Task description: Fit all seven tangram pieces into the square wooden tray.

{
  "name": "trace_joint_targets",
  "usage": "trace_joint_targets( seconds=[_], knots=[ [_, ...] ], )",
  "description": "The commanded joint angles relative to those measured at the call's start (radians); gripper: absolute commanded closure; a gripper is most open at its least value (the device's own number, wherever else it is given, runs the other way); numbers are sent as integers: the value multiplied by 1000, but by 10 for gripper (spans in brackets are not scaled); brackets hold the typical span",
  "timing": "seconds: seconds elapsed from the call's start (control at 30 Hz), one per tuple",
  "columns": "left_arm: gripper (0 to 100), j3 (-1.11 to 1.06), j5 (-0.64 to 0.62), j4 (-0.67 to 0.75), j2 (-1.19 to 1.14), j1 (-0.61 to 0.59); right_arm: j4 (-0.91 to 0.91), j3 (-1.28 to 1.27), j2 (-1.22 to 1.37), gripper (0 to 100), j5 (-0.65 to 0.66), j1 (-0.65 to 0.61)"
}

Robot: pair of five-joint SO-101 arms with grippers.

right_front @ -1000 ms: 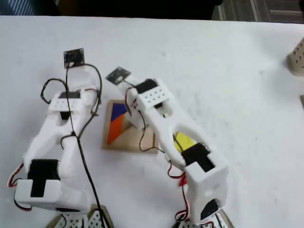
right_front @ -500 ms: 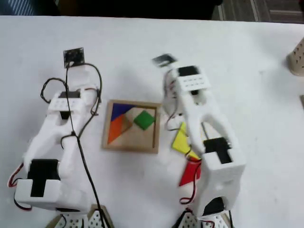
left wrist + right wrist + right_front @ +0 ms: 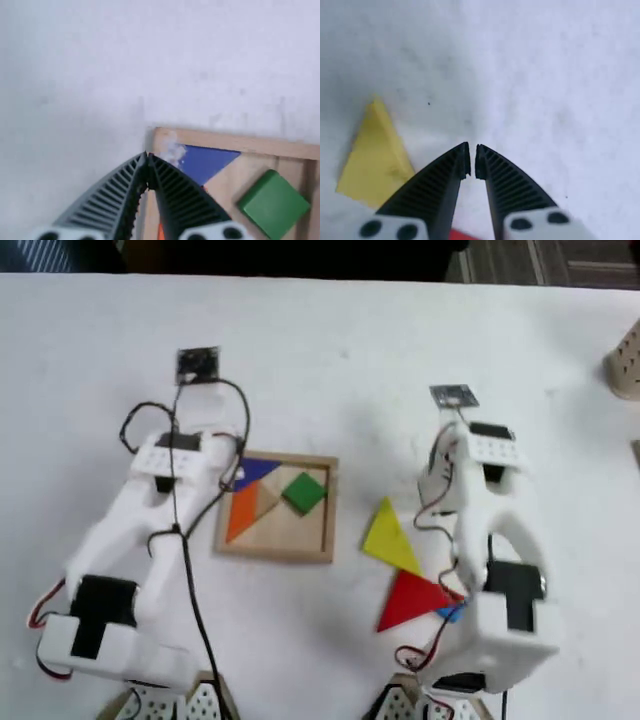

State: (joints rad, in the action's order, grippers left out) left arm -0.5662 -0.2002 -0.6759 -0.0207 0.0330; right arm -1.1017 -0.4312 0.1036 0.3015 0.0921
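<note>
A white table (image 3: pixel 400 340) runs across the whole room in front of me. On the left side the left arm (image 3: pixel 150 510) leans in toward the square wooden tray (image 3: pixel 275 553). Its left gripper (image 3: pixel 148 158) has both black jaws pressed together with nothing between them, its tip just over the tray's far left corner.

Inside the tray, a blue triangle (image 3: pixel 255 470) sits in that far left corner. An orange parallelogram (image 3: pixel 240 515) lies along the left wall, and a green square (image 3: pixel 303 492) sits turned like a diamond toward the far right corner. A small tan triangle lies beside the orange piece, and the rest of the tray floor is bare wood.

Just right of the tray, on the table, lies a yellow triangle (image 3: pixel 390 535). A red triangle (image 3: pixel 412 598) lies nearer the arm bases, and a small blue piece (image 3: pixel 450 612) peeks out beside the right arm (image 3: pixel 490 530). The right gripper (image 3: pixel 470 160) hangs over bare table beside the yellow triangle. Its jaws are drawn almost together and grip nothing.

A beige perforated object (image 3: pixel 625 365) stands at the far right edge.
</note>
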Motion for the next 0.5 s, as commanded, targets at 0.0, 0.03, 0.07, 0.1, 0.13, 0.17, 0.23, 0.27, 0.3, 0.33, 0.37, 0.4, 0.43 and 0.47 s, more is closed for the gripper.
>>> trace_joint_targets(
  seconds=[0.0,0.03,0.07,0.1,0.13,0.17,0.23,0.27,0.3,0.33,0.37,0.4,0.43,0.47],
  knots=[
    [978,17,9,-37,145,127,62,-107,-162,981,32,67],
    [978,-6,9,-34,173,168,76,-140,-185,981,37,82],
    [978,-34,11,-31,199,216,93,-175,-203,981,63,94],
    [978,-60,11,-18,222,268,107,-204,-213,981,94,102],
    [978,-92,11,3,240,317,120,-230,-217,981,121,104],
    [978,-121,11,31,252,360,134,-252,-214,981,144,105],
    [978,-169,5,100,259,420,143,-273,-206,981,176,116],
    [978,-180,5,133,251,435,142,-275,-202,981,183,127],
    [978,-186,5,158,239,446,142,-273,-199,981,183,131],
    [978,-189,5,172,222,455,142,-273,-199,981,186,131],
    [978,-187,6,181,197,467,142,-273,-199,981,186,128],
    [978,-186,9,183,170,484,142,-273,-199,981,187,127],
    [978,-184,11,184,147,504,143,-273,-199,981,187,127],
    [978,-170,11,181,117,524,143,-273,-199,981,187,127]
  ],
)
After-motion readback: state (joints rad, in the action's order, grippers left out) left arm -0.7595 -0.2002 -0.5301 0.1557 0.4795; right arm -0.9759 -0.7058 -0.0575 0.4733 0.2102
